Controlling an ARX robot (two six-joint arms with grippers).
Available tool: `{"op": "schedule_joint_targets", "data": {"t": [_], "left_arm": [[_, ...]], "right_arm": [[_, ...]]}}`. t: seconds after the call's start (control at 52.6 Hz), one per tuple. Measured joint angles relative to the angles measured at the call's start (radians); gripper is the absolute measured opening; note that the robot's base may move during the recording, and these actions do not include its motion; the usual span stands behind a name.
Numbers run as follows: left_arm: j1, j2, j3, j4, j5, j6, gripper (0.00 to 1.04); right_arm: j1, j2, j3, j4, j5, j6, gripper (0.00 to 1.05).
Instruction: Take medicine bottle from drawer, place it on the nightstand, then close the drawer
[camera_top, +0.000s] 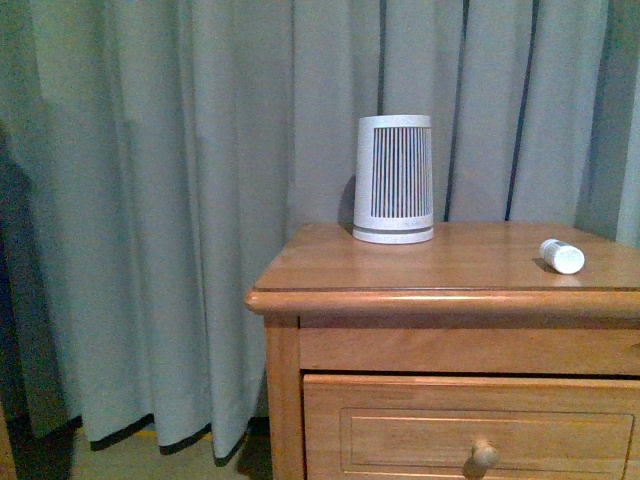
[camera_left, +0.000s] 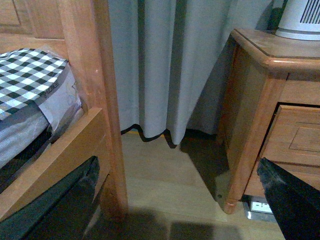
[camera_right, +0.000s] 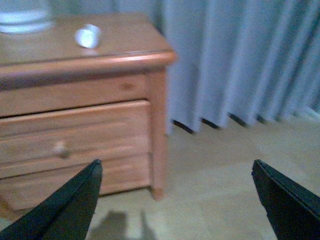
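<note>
While med bottle (camera_top: 561, 256) lies on nightstand (camera_top: 440, 270) — drawer (camera_top: 470, 430) shut, pincers apart.

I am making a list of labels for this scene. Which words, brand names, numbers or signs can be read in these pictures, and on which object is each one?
No text can be read in any view.
Medicine bottle: no legible label; too small and blurred.
White slatted device: only stripes, no readable brand.
Grey package beside the checked cloth: faint marks, too blurred to read.
Nightstand and drawer: no markings visible.
</note>
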Motion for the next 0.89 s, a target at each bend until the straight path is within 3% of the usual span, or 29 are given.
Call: {"op": "schedule_joint_targets", "data": {"t": [0.057, 0.133, 0.456, 0.894], "left_arm": [[0.0, 0.0, 0.0, 0.0, 0.0, 0.0, 0.98], [0.0, 0.0, 0.0, 0.0, 0.001, 0.0, 0.98], [0.0, 0.0, 0.0, 0.0, 0.001, 0.0, 0.98], [0.0, 0.0, 0.0, 0.0, 0.001, 0.0, 0.98]], "right_arm": [[-0.042, -0.033, -0.019, 0.031, -0.172, -0.018, 0.72], [-0.05, -0.047, -0.037, 0.038, -0.271, -0.032, 0.6], [-0.055, -0.087, -0.094, 0.052, -0.277, -0.048, 0.05], [-0.056, -0.147, -0.156, 0.06, -0.277, -0.051, 0.03]]}}
